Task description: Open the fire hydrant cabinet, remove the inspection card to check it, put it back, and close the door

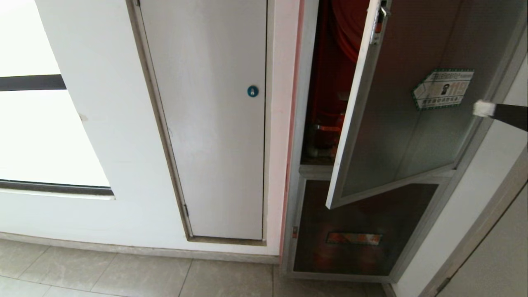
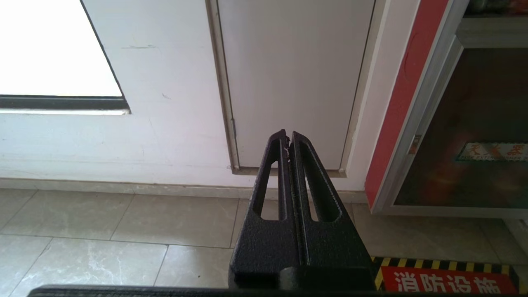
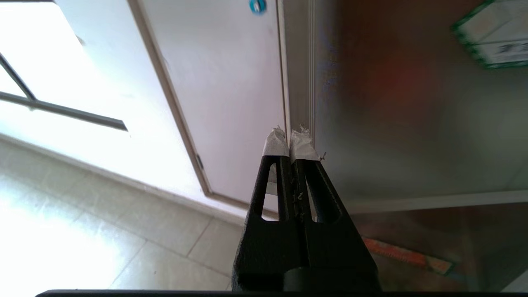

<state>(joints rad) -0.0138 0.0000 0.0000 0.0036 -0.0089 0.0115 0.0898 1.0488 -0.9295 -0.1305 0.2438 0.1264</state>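
Note:
The fire hydrant cabinet (image 1: pixel 304 123) stands at the right, with its red inside (image 1: pixel 330 82) showing through a gap. Its door (image 1: pixel 396 136), dark glass in a silver frame, hangs partly open and swung outward. It carries a green-edged sticker (image 1: pixel 443 88) and a small latch (image 1: pixel 381 16) on its free left edge. My right gripper (image 1: pixel 480 109) reaches in from the right, shut and empty. Its white-taped tips are level with the sticker, in front of the door's hinge side. In the right wrist view the right gripper (image 3: pixel 290 138) points along the door (image 3: pixel 412 123). The inspection card is hidden. My left gripper (image 2: pixel 287 138) is parked low, shut.
A plain white door (image 1: pixel 206 123) with a round blue lock (image 1: pixel 253 91) is left of the cabinet. Below the open door is a dark panel (image 1: pixel 359 255) with an orange label (image 1: pixel 354 238). A bright window (image 1: pixel 37 136) is far left, above the tiled floor (image 1: pixel 123 272).

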